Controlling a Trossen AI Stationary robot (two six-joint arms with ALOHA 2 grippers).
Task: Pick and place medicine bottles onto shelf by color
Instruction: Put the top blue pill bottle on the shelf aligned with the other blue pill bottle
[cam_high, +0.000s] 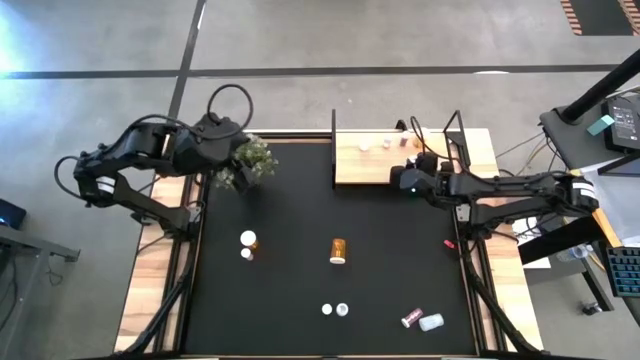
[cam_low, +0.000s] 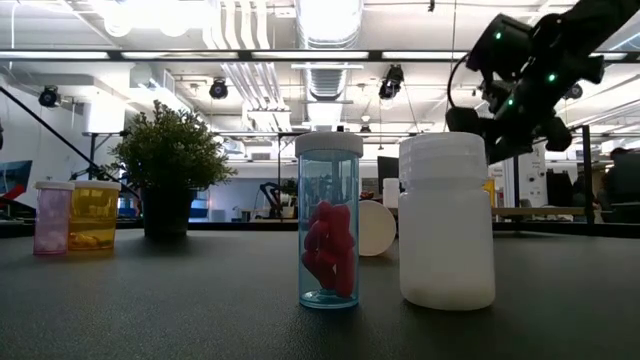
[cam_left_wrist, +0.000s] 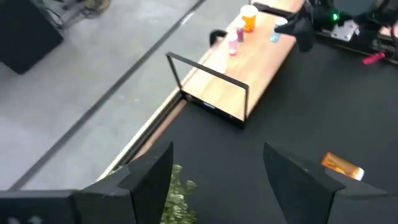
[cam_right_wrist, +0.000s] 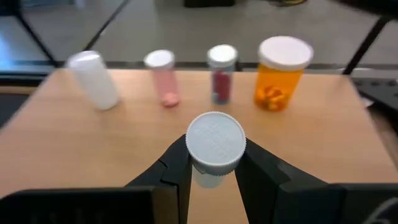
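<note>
Right fingers (cam_right_wrist: 177, 168) clamp a white-capped bottle (cam_right_wrist: 215, 144) between them, above the shelf (cam_right_wrist: 93, 149)

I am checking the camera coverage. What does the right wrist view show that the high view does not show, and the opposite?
Only the right wrist view: the right gripper shut on a white-capped bottle, and the colours of the four bottles standing on the shelf, such as the orange bottle.

Only the high view: the left gripper by the plant, and bottles on the black mat, such as the lying orange one.

Both: the shelf and the right gripper.
</note>
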